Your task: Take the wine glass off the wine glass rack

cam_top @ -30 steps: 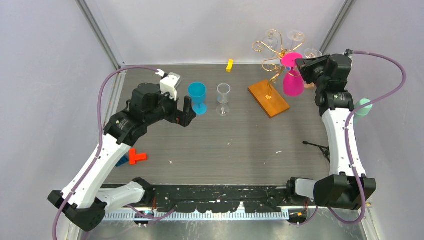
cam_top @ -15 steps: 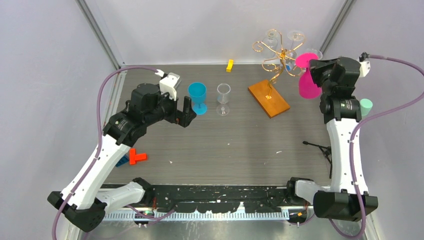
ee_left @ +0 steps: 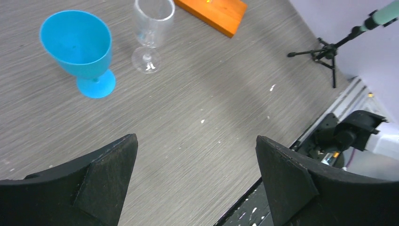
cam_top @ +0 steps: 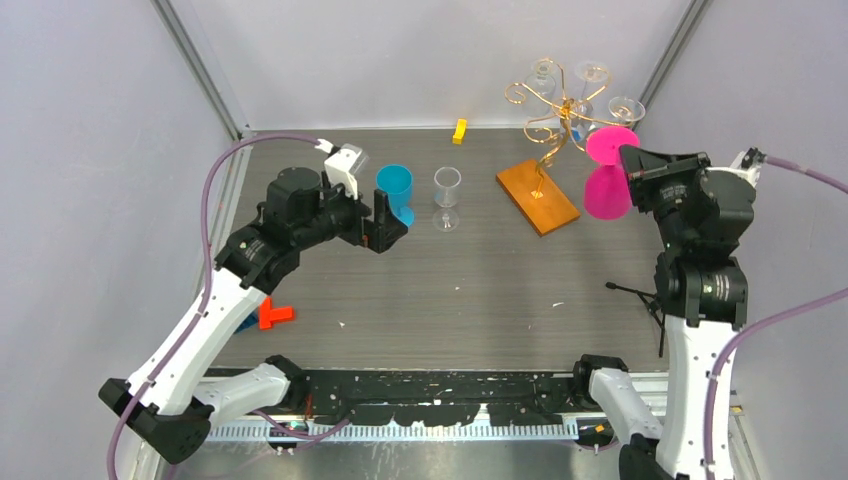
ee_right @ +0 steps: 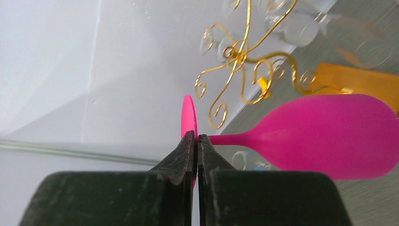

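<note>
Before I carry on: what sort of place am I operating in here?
Probably an enclosed robot test cell, not a home or bar: plain pale walls on metal frame posts, a grey tabletop with a loose red block, and a small tripod at the edge.

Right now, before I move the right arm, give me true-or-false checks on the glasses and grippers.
The right gripper is shut on the foot of the pink wine glass. True.
The pink wine glass hangs on the wine glass rack. False: held beside it, apparently free.
The left gripper grips the blue cup. False: it is open, empty.
A clear glass stands upright beside the blue cup. True.
The wine glass rack is bare. False: clear glasses hang on it.
</note>
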`<state>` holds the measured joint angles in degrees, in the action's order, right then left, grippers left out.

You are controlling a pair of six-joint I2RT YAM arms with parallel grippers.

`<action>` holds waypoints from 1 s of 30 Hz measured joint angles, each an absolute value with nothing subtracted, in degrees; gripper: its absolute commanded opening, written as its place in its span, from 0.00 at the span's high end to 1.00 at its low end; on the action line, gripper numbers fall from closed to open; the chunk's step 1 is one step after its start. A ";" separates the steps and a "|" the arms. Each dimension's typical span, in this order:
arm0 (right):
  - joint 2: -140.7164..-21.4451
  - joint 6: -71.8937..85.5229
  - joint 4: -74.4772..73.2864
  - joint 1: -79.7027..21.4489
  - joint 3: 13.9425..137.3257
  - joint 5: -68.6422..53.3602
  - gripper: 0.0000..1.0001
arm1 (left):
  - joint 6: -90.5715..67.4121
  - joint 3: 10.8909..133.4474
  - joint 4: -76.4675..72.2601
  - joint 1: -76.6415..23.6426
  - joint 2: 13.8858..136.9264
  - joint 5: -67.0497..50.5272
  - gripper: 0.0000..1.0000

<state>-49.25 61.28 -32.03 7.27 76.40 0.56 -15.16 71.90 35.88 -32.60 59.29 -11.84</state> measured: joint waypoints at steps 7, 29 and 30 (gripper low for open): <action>-43.57 70.04 -30.28 7.27 71.94 -12.29 1.00 | -25.17 66.72 25.39 -32.60 61.08 -19.88 0.00; -47.94 92.75 8.60 -11.38 56.95 -25.80 1.00 | -72.07 59.55 -24.36 -32.34 79.18 -34.61 0.06; -48.12 92.88 9.15 -11.55 56.95 -25.41 1.00 | -73.93 59.55 -26.37 -32.16 79.59 -34.92 0.07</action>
<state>-48.12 92.88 9.15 -11.55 56.95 -25.41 -73.93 59.55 -26.37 -32.16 79.59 -34.92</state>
